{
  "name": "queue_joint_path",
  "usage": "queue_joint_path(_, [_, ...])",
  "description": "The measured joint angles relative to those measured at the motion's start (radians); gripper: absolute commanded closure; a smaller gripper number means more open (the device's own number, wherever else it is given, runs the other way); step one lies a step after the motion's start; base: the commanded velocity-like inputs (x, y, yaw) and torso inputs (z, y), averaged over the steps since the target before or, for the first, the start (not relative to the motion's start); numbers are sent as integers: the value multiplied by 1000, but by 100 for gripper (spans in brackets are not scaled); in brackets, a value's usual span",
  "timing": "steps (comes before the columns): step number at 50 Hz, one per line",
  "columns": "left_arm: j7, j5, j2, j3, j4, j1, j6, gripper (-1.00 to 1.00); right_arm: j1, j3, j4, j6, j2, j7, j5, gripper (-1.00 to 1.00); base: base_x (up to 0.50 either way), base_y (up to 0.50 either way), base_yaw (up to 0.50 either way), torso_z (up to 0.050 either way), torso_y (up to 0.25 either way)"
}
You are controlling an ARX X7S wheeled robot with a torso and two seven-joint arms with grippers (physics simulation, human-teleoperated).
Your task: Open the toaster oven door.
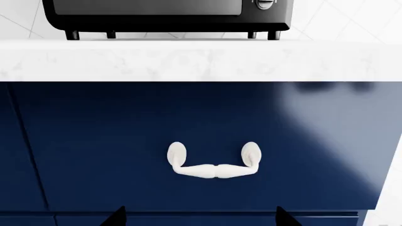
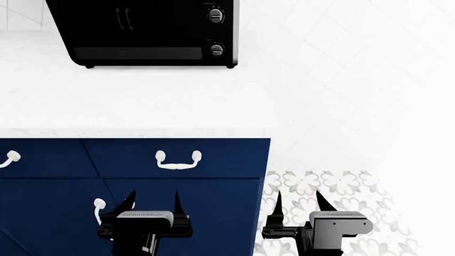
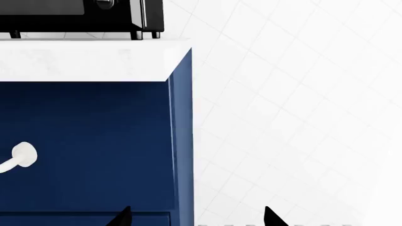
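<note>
The black toaster oven stands on the white counter at the back left, with two of its round knobs showing on its right side. Its door with dark glass is shut; a handle does not show clearly. The oven's lower edge and feet show in the left wrist view and its corner in the right wrist view. My left gripper is open and empty, low in front of the navy drawers. My right gripper is open and empty, past the cabinet's right end, over the floor. Both are far below the oven.
White marble counter over navy drawer fronts with white handles, also in the left wrist view. The cabinet ends at its right corner. White tiled wall and patterned floor lie to the right.
</note>
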Motion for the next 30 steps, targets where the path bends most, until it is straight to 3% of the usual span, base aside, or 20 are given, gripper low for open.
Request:
queue_joint_path(10, [-9, -34, -19, 26, 5, 4, -12, -100, -1, -27, 5, 0, 19, 24, 13, -100, 0, 0, 0, 0, 0])
queue_joint_path(30, [-26, -132, -83, 64, 188, -33, -209, -100, 41, -62, -94, 116, 89, 47, 56, -100, 0, 0, 0, 50, 0])
